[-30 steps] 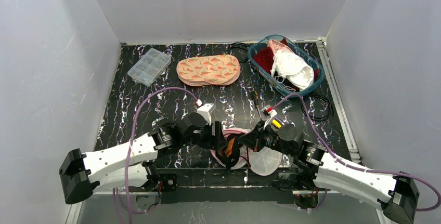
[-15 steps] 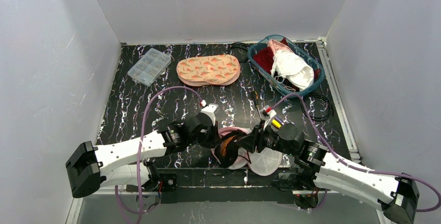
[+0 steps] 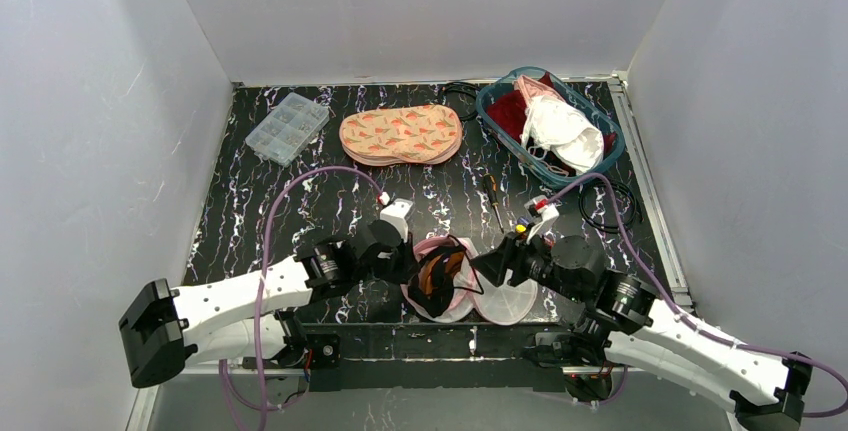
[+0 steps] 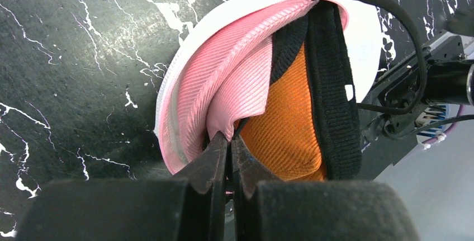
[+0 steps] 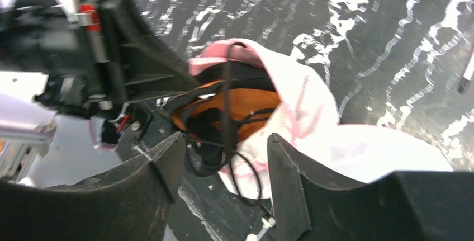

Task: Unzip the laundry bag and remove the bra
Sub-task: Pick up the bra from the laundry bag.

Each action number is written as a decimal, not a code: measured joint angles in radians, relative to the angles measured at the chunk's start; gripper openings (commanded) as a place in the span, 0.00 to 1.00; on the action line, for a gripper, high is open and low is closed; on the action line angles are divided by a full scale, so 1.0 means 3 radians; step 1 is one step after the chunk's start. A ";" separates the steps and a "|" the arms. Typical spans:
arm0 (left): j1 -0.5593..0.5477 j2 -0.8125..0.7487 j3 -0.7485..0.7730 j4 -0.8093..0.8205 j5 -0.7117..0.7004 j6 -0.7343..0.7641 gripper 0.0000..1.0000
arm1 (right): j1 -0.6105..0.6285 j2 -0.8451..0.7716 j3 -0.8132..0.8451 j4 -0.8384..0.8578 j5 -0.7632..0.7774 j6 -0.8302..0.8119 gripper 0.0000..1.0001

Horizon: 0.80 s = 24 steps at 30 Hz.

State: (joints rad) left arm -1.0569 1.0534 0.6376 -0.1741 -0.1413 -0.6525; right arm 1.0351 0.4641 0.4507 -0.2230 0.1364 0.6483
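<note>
— Where is the laundry bag point(image 3: 497, 303) lying?

— It is lying at the near edge of the table point(image 3: 300, 201), in the middle, between the two grippers. Its mouth is gaping, and the bra point(image 4: 282, 123), orange with black trim, is bulging halfway out of it. A thin black strap is looping over the top.

— What is the left gripper point(image 4: 229, 137) doing?

— Its jaws are pressing together on a fold of the bag's pink rim, just beside the orange cup.

— And the right gripper point(image 5: 225, 140)?

— Its jaws are standing wide apart and gripping nothing. It is hovering just to the right of the bag, facing the bra. Whether a finger is brushing the white mesh cannot be told.

— What else is sitting on the table?

— A screwdriver point(image 3: 492, 199) is lying just beyond the bag. Along the far side, a clear compartment box point(image 3: 286, 127) is sitting on the left, a peach patterned pair of pads point(image 3: 400, 134) is resting in the middle, and a teal basket point(image 3: 481, 103) of clothes is standing on the right. A black cable point(image 3: 610, 213) is coiling near the right edge.
</note>
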 measured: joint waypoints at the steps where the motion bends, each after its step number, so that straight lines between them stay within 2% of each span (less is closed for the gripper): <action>1: 0.0000 -0.0023 -0.0024 0.0033 0.0013 0.0009 0.00 | 0.0000 0.0042 0.0000 -0.0051 0.0095 0.0055 0.62; 5: 0.0000 -0.0118 -0.0076 0.0104 0.0078 0.0031 0.00 | 0.0000 0.0273 -0.0006 -0.0117 0.0326 0.0253 0.60; 9: 0.0000 -0.0211 -0.0080 0.0144 0.0108 0.0045 0.00 | -0.0001 0.0518 -0.0006 -0.0071 0.0267 0.0286 0.59; 13: -0.0001 -0.0253 -0.0080 0.0181 0.0125 0.0043 0.00 | -0.0001 0.0858 -0.0006 0.0131 -0.0045 0.0285 0.72; 18: -0.0004 -0.0247 -0.0080 0.0184 0.0135 0.0041 0.00 | 0.0008 0.0938 -0.0006 0.0354 -0.0273 0.0334 0.86; 24: -0.0022 -0.0220 -0.0080 0.0203 0.0135 0.0041 0.00 | 0.0014 0.0968 -0.0013 0.0618 -0.0337 0.0561 0.93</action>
State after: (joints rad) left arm -1.0634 0.9874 0.6136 -0.1131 -0.1009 -0.6403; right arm 1.0393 0.7544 0.4469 -0.0376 0.0353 0.8165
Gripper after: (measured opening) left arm 0.015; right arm 0.901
